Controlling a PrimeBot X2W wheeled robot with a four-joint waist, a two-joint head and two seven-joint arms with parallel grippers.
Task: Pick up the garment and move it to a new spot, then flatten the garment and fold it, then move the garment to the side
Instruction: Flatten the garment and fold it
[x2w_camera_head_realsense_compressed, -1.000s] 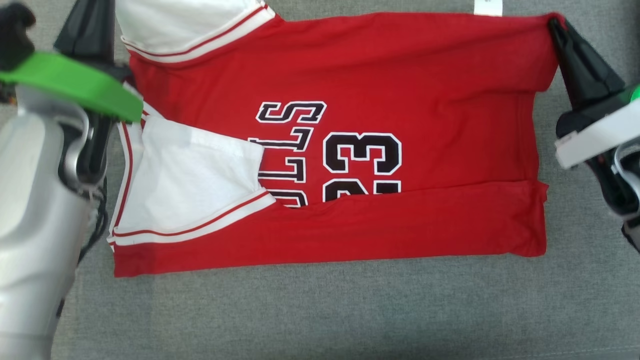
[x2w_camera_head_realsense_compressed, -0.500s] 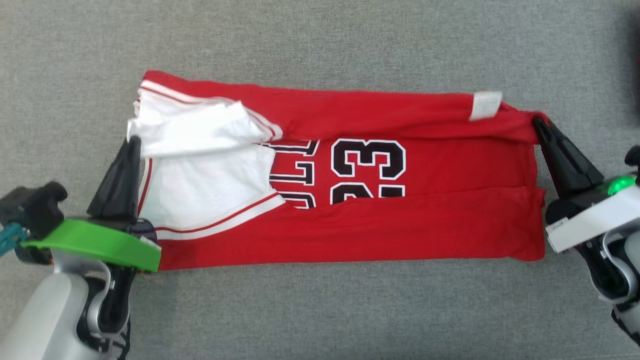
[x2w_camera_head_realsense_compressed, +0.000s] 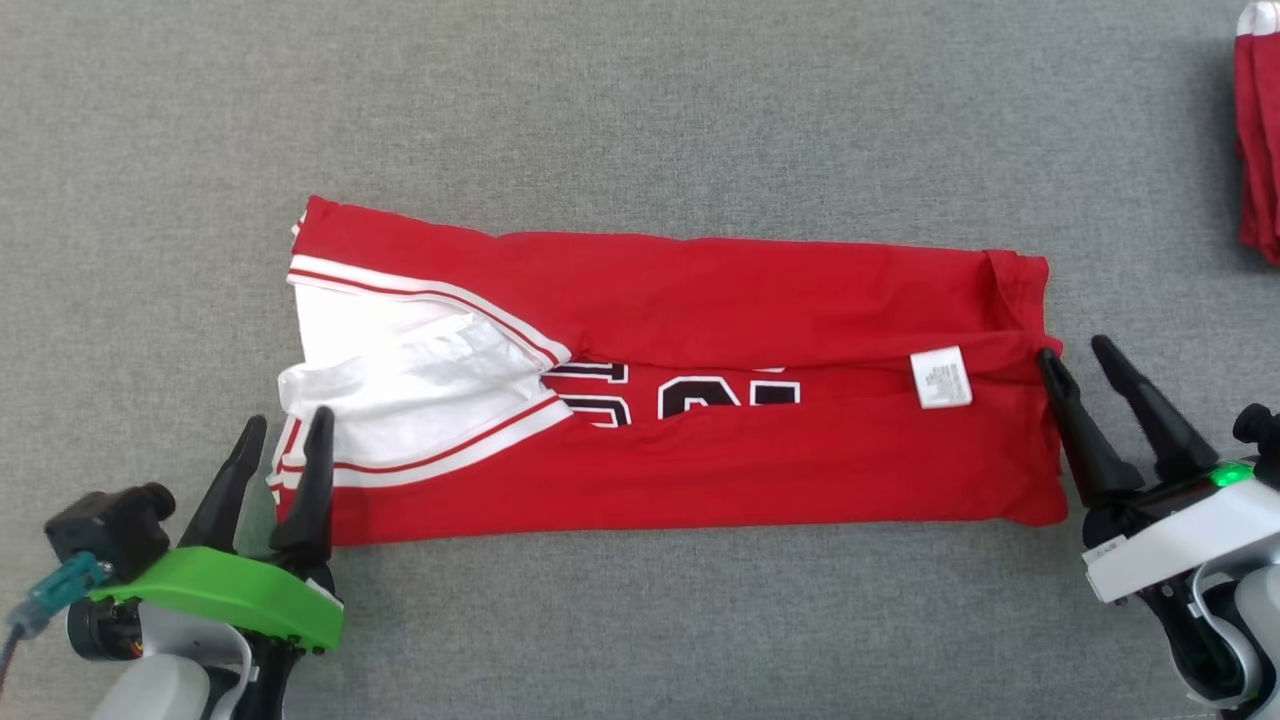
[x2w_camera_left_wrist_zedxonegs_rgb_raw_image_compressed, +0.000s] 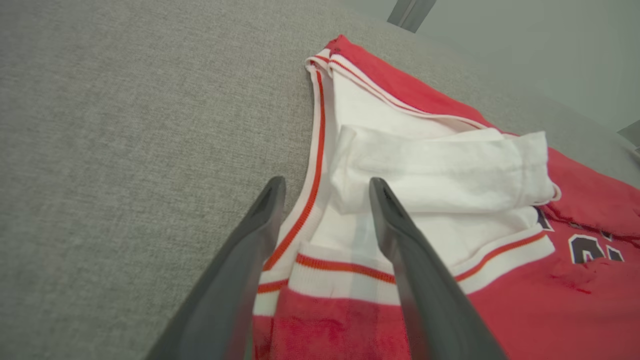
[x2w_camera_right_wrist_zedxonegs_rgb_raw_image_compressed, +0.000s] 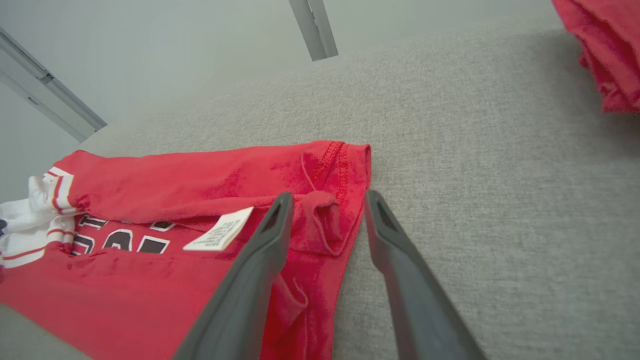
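The garment (x2w_camera_head_realsense_compressed: 700, 300) is a red jersey with white sleeves and black numbers, lying folded into a long band on the grey surface. Its far long edge is folded over toward me, covering most of the numbers, with a white label (x2w_camera_head_realsense_compressed: 940, 378) showing. My left gripper (x2w_camera_head_realsense_compressed: 285, 428) stands open at the garment's white-trimmed left end (x2w_camera_left_wrist_zedxonegs_rgb_raw_image_compressed: 325, 240), holding nothing. My right gripper (x2w_camera_head_realsense_compressed: 1073, 353) stands open at the red right end (x2w_camera_right_wrist_zedxonegs_rgb_raw_image_compressed: 325, 220), fingers either side of the hem, holding nothing.
A second red cloth (x2w_camera_head_realsense_compressed: 1258, 130) lies at the far right edge of the grey fabric surface (x2w_camera_head_realsense_compressed: 640, 100), seen also in the right wrist view (x2w_camera_right_wrist_zedxonegs_rgb_raw_image_compressed: 605, 50). Grey surface surrounds the garment on all sides.
Both grippers drew the garment's far edge toward me over the numbers, then opened and let go. The head camera's view has also shifted.
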